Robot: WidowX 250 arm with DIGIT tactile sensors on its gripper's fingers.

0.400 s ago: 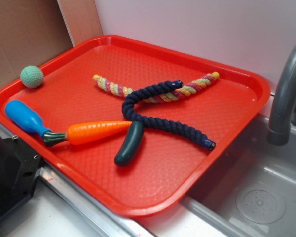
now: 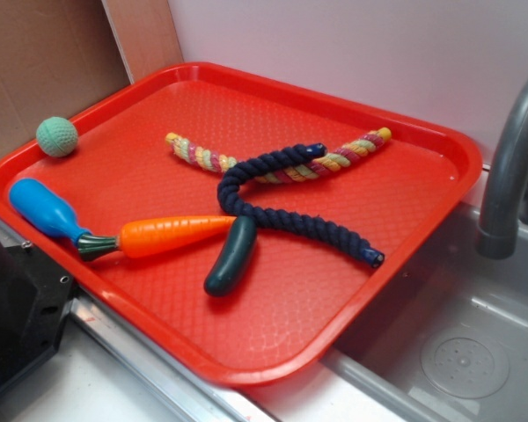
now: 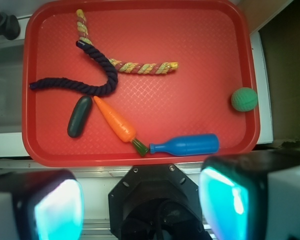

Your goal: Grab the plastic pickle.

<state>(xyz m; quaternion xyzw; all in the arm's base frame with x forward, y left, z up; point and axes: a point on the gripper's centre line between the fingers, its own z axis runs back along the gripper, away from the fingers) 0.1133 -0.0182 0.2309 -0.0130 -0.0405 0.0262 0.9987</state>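
The plastic pickle [image 2: 231, 256] [image 3: 79, 116] is a small dark green cylinder lying on the red tray [image 2: 273, 352] [image 3: 210, 45], between the orange carrot [image 2: 172, 235] [image 3: 116, 120] and the navy rope [image 2: 286, 215] [image 3: 90, 75]. In the wrist view my gripper [image 3: 142, 207] stands open high above the tray's near edge, well short of the pickle, with nothing between its cyan-padded fingers [image 3: 57, 210]. The exterior view does not show the gripper.
A blue toy bottle [image 2: 44, 211] [image 3: 185, 145], a green ball [image 2: 56, 136] [image 3: 244, 99] and a multicoloured rope [image 2: 273, 163] [image 3: 140, 66] also lie on the tray. A grey faucet [image 2: 510, 167] and sink [image 2: 458, 352] stand to the right. The robot's black base [image 3: 152, 200] sits below the gripper.
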